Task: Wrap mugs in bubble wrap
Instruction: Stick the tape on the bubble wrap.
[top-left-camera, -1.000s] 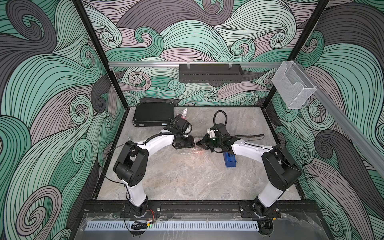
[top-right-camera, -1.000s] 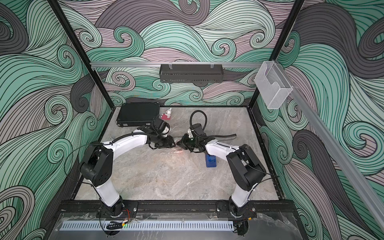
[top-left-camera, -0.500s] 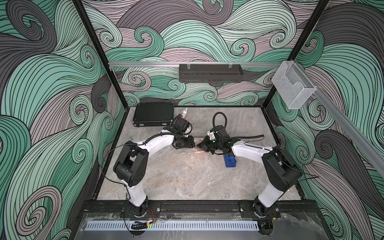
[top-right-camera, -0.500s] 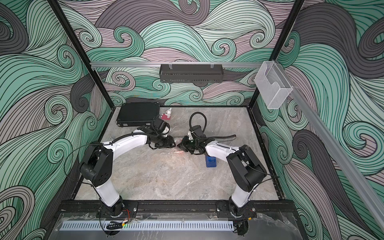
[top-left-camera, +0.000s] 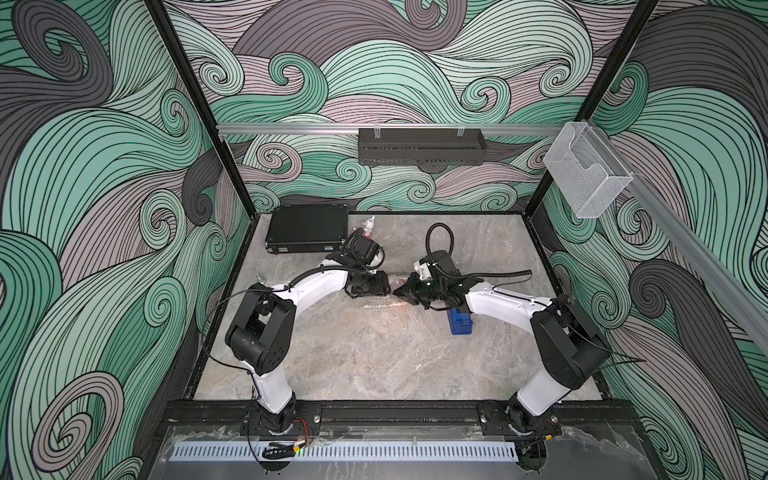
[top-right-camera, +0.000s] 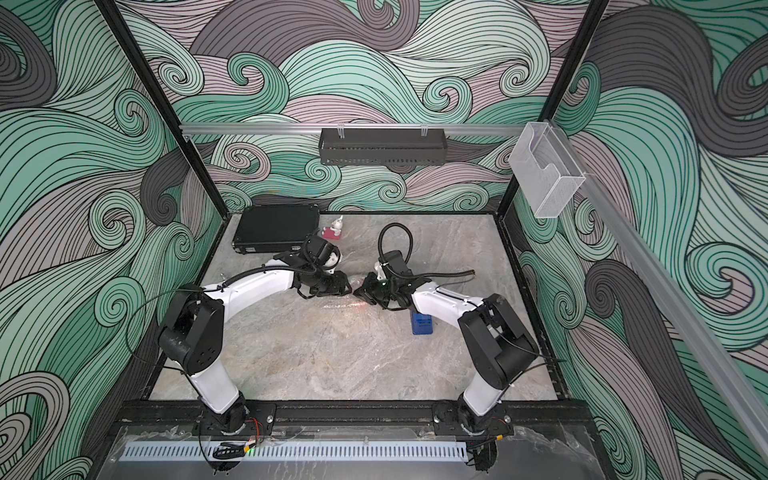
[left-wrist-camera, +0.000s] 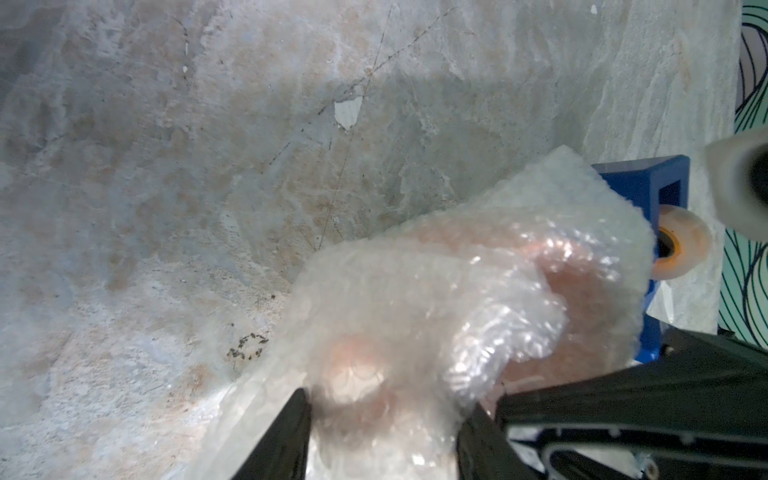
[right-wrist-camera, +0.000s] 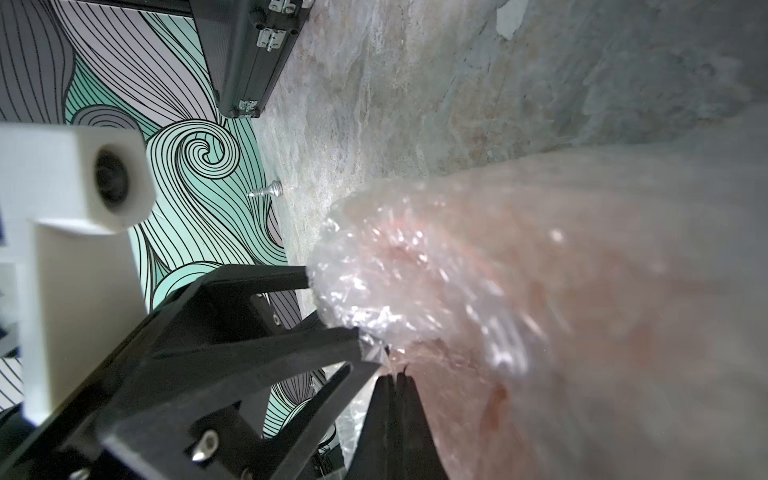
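Observation:
The orange mug (left-wrist-camera: 577, 270) lies at mid-table, swathed in the bubble wrap (left-wrist-camera: 436, 266), and shows only as an orange tint through the plastic. My left gripper (left-wrist-camera: 384, 419) is part open around this bundle, one black finger on each side. In the right wrist view the wrapped mug (right-wrist-camera: 561, 324) fills the lower right of the frame. My right gripper (right-wrist-camera: 395, 376) is shut, its tips pinching the bubble wrap (right-wrist-camera: 365, 286) beside the left gripper's fingers (right-wrist-camera: 332, 340). In both top views the left gripper (top-left-camera: 387, 286) and right gripper (top-left-camera: 400, 291) meet tip to tip over the bundle.
A blue tape dispenser (top-left-camera: 460, 323) stands just in front of the right wrist. A black case (top-left-camera: 307, 228) and a small red-and-white figurine (top-left-camera: 368, 226) sit at the back left. A small silver piece (right-wrist-camera: 268, 191) stands by the left wall.

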